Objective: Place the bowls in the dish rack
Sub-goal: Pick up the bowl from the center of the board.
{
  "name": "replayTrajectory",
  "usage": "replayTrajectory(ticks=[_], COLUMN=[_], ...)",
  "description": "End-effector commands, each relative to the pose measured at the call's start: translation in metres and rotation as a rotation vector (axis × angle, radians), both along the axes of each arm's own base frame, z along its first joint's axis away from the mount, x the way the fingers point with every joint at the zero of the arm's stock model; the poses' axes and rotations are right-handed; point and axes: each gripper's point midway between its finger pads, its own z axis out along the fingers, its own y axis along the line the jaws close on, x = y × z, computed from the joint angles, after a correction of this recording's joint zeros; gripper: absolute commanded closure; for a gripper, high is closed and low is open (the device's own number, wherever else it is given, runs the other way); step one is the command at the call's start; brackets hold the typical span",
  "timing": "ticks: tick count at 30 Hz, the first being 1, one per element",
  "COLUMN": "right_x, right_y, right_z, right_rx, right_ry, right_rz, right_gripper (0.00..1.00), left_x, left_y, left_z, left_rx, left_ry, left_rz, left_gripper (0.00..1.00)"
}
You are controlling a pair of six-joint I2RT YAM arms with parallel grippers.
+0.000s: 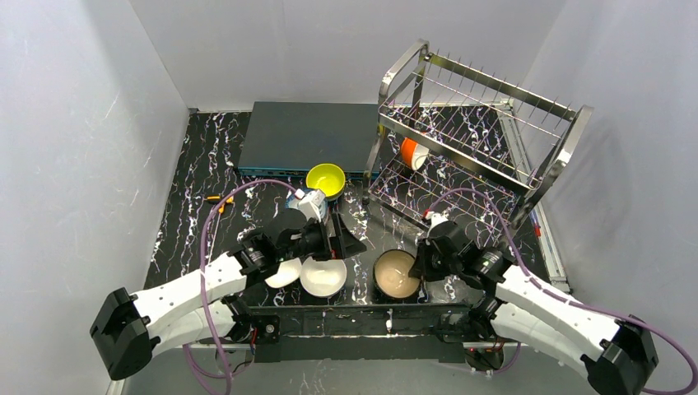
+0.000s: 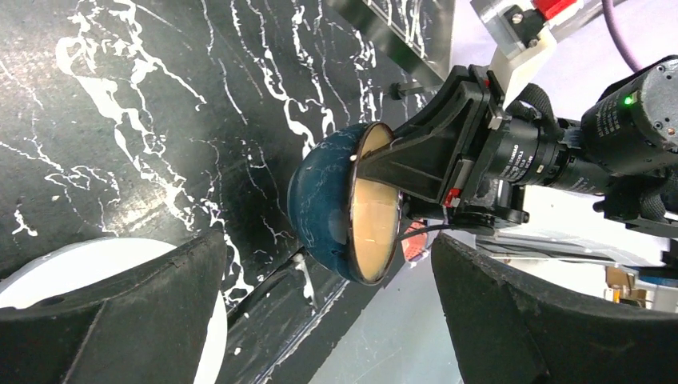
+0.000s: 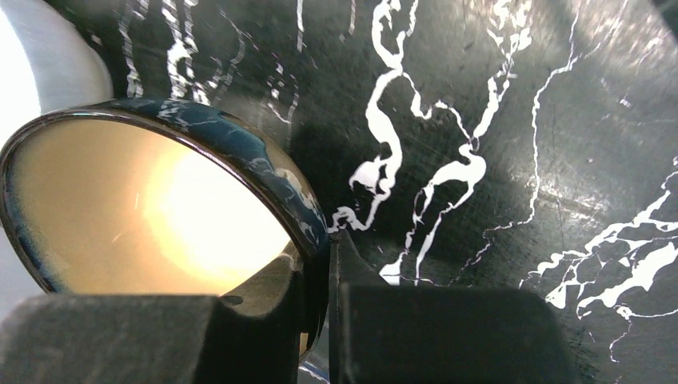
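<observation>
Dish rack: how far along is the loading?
Done: one orange bowl stands in the lower tier of the dish rack. In hand: right gripper pinches the rim of the dark blue bowl on the table. Left: yellow bowl and two white bowls; left gripper open, empty.

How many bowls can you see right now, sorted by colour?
Yellow-green round bowl: 1
Orange round bowl, in the steel wire dish rack: 1
White round bowls: 2, one in the open, one partly under the left arm
Dark blue round bowl, tan inside: 1
Total: 5
</observation>
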Motion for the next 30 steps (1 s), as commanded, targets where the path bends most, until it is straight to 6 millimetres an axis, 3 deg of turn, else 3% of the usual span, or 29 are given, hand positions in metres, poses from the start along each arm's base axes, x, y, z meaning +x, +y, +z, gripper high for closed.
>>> replayTrajectory(ticks=[1,14,22,30], right_x=[0.027,0.039,0.039,0.038], right_y=[0.030,0.037,0.049,0.056], right_z=[0.076,0.172,0.196,0.199], right_rx=[0.235,0.571,0.615,0.622], right_ry=[-0.177,-0.389,-0.415,-0.408], right_rz=[-0.040,-0.128,-0.068,-0.035], right_gripper=[0.99,0.99,0.99,0.99], left_x=[-0.010,-0.045,-0.046,-0.046], left_y=[0.001,-0.022,-0.036,-0.059], left_z=[0.018,0.079,0.082,0.095], left_rx=[-0.072,-0.295,-0.312,-0.332], left_ry=[-0.021,-0.098,-0.068,-0.087], left_rz=[-0.053,-0.325,-0.376,-0.409], left_gripper=[0.02,0.02,0.02,0.02])
